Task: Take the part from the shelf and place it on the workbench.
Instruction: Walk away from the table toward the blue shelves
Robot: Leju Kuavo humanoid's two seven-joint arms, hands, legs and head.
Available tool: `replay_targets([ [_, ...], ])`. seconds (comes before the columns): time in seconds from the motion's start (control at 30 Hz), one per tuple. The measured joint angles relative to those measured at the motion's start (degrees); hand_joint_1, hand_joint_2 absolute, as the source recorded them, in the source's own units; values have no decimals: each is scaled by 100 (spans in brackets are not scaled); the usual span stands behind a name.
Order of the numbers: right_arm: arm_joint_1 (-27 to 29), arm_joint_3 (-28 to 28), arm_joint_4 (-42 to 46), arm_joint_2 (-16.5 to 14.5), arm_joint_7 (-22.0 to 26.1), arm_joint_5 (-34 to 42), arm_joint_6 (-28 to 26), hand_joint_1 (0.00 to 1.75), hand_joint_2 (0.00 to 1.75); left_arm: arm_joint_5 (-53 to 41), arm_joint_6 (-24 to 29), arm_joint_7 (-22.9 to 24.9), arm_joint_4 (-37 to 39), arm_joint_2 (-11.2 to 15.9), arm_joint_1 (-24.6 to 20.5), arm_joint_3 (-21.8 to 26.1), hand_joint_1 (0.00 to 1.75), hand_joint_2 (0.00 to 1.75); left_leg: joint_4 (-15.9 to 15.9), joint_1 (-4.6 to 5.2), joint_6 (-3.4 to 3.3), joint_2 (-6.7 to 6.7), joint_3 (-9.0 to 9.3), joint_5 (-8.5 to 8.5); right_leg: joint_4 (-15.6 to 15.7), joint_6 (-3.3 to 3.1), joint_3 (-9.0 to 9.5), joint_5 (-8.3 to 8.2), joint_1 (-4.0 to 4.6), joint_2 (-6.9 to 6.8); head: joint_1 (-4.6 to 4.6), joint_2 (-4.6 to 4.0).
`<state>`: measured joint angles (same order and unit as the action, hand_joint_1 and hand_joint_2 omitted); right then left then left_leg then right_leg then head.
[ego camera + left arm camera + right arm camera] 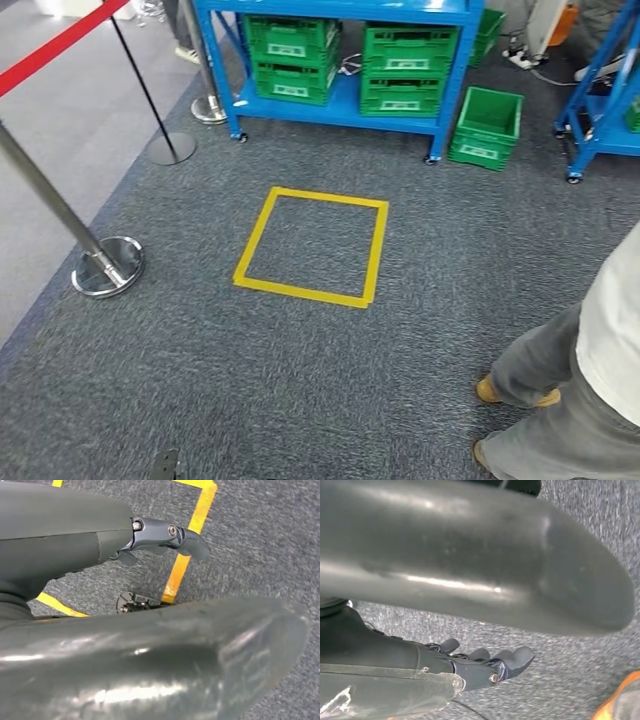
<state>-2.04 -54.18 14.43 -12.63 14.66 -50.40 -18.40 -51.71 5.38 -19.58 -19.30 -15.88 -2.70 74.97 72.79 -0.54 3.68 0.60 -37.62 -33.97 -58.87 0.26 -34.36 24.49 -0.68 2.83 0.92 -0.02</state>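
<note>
A Kuavo humanoid stands short of a blue steel shelf [340,105], the fetch not yet begun by the look of it: both arms hang toward the floor and nothing is carried. The left hand [162,537] shows slim dark fingers [190,542] lying nearly straight beyond a broad glossy grey thumb, with nothing in them; the right hand [486,665] is likewise empty, its fingers stretched out and slightly apart.

Which part is wanted cannot be told from here. On the shelf's lowest board sit two stacks of green slatted plastic crates [400,65], white labels on their fronts, contents hidden. Another green crate [487,125] rests on the floor just beside the shelf's right leg.

Between robot and shelf lies a square of yellow tape [311,245] on coarse blue-grey carpet [226,380], apparently a standing mark. The next move probably calls for walking up to that square to bring the crates within reach.

Left of the shelf, chromed posts [102,262] carry a red belt [56,40]. A person in grey trousers [562,400] stands to the right.
</note>
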Motion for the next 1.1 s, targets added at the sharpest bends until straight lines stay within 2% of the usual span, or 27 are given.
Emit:
replay_targets([
  [0.03,3,0,0,-2,16,-6,0,0,0,1,5,0,5,3,-2,0,0,0,-253,-1,-8,-11,96,209,0,10,5,-5,-5,65,1,0],
  [0.1,1,0,0,-4,68,-22,0,0,0,-1,15,0,18,7,-16,0,0,0,-1043,-12,-22,-86,435,621,-17,54,3,-8,-2,172,15,0],
  [0.13,-2,0,0,-5,94,-28,0,0,0,-1,18,0,25,8,-27,-1,0,0,-1347,-17,-42,-132,561,727,-25,86,-8,-8,5,207,25,0],
  [0.17,-2,0,0,-5,109,-31,0,0,0,-2,20,0,31,8,-37,-1,0,0,-1516,-18,-70,-170,621,759,-25,120,-22,-10,13,228,37,0],
  [0.23,10,0,0,-4,121,-31,0,0,0,-2,22,0,40,7,-45,-1,0,0,-1575,-11,-156,-178,620,765,7,188,-46,-27,9,243,45,0],
  [0.3,20,0,0,-4,123,-31,-1,0,0,-2,23,-1,46,6,-45,0,0,0,-1594,-16,-241,-149,619,792,-89,245,-92,51,2,106,23,0],
  [0.37,7,1,0,-4,123,-40,-3,0,0,-3,23,-1,52,5,-36,0,0,0,-1602,-16,-299,-101,620,800,-614,283,-311,379,7,-114,-20,0],
  [0.43,-2,2,0,-4,116,-82,-5,0,0,-2,26,-1,56,7,-15,1,0,0,-1600,-2,-318,-42,621,794,-1396,305,-658,756,7,-210,-41,0],
  [0.47,1,2,0,-4,111,-107,-8,0,0,-1,29,-1,56,8,-9,2,0,0,-1598,2,-320,-18,623,791,-1624,308,-753,821,7,-222,-41,0],
  [0.5,6,2,0,-4,107,-132,-11,0,0,1,33,-1,57,9,-6,2,0,0,-1596,3,-318,-2,628,788,-1633,306,-743,775,7,-226,-42,0],
  [0.53,9,2,0,-4,104,-156,-19,0,44,3,35,-1,57,8,-5,2,0,0,-1594,2,-310,9,637,783,-1399,299,-611,626,6,-233,-42,0],
  [0.57,9,2,0,-4,105,-182,-32,0,87,6,37,-1,57,6,-6,2,0,0,-1592,1,-296,14,650,774,-999,289,-392,430,5,-255,-43,0],
  [0.63,-6,3,0,-5,104,-229,-63,0,175,10,35,0,57,4,-6,2,0,0,-1583,21,-247,22,674,748,-276,252,-1,182,16,-309,-45,0],
  [0.67,-13,4,0,-5,103,-242,-78,0,175,10,34,0,57,4,-5,2,0,0,-1583,31,-219,23,681,743,-97,228,94,141,25,-322,-45,0],
  [0.77,-9,7,0,-7,98,-284,-118,0,175,10,24,0,57,7,-6,2,0,0,-1608,23,-126,27,687,750,-32,128,103,122,38,-293,-44,0],
  [0.8,-7,7,0,-8,97,-301,-130,0,175,10,19,0,57,7,-7,1,0,0,-1555,18,-92,22,664,696,-20,89,103,111,30,-285,-39,0],
  [0.87,-12,7,0,-10,96,-319,-143,0,175,10,12,0,57,10,-8,0,0,0,-1116,13,-40,5,467,410,1,30,105,94,7,-273,-16,0],
  [0.93,-13,7,0,-11,97,-320,-153,0,175,11,8,1,57,14,-2,1,0,0,-333,11,-14,-3,88,45,1,9,97,96,8,-260,2,0],
  [0.97,-10,7,0,-11,97,-320,-157,0,175,14,4,2,57,16,2,1,0,0,-53,10,-8,-4,-59,-29,0,6,96,97,9,-249,3,0],
  [1.0,-9,7,0,-11,98,-319,-162,0,175,19,-1,3,57,20,6,2,0,0,46,10,-7,-4,-122,7,0,6,96,97,8,-236,4,0],
  [1.03,-9,7,0,-11,99,-320,-165,0,175,24,-5,4,57,23,8,2,0,0,-85,8,-10,-5,-73,156,0,9,101,98,5,-219,7,0],
  [1.1,-16,7,0,-13,103,-321,-170,0,175,40,-8,4,57,26,6,2,0,0,-812,0,-20,-23,265,576,-4,35,113,100,5,-184,16,0],
])
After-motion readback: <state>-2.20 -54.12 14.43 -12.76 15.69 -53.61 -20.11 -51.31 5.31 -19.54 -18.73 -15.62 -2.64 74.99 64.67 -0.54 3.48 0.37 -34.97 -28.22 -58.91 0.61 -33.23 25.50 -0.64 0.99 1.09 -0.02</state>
